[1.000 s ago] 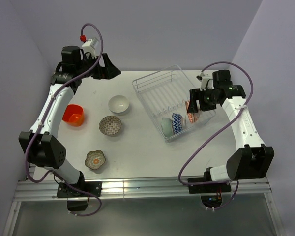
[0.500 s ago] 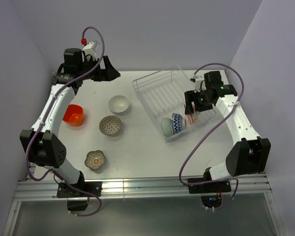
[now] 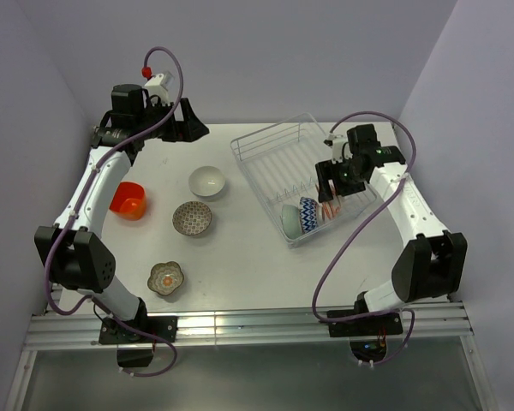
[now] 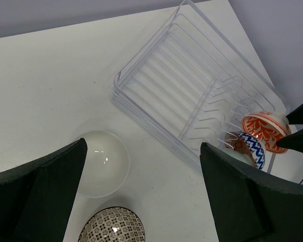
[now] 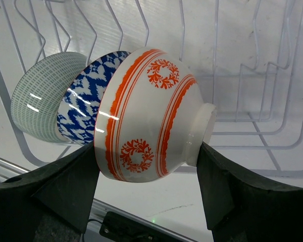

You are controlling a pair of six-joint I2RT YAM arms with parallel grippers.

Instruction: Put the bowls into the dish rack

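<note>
The clear dish rack point(image 3: 278, 158) stands at the back right. A pale teal bowl point(image 3: 289, 223) and a blue-patterned bowl with a reddish inside point(image 3: 309, 212) stand on edge at its near end. My right gripper point(image 3: 331, 193) is shut on the orange-white patterned bowl point(image 5: 151, 113), holding it on edge inside the rack right beside the blue-patterned bowl point(image 5: 86, 108). The white bowl point(image 3: 207, 181), grey-patterned bowl point(image 3: 193, 217), orange-red bowl point(image 3: 128, 199) and olive flower bowl point(image 3: 165, 278) sit on the table at left. My left gripper point(image 3: 187, 125) is open and empty, high at the back left.
The rack's far half point(image 4: 182, 75) holds only bare prongs. In the left wrist view the white bowl point(image 4: 98, 164) and grey-patterned bowl point(image 4: 111, 227) lie below, left of the rack. Purple walls close in the table on both sides and behind.
My right gripper has carried the orange-white bowl leftward over the rack, up against the blue-patterned bowl. The left arm shifted slightly a second ago and has held still since.
</note>
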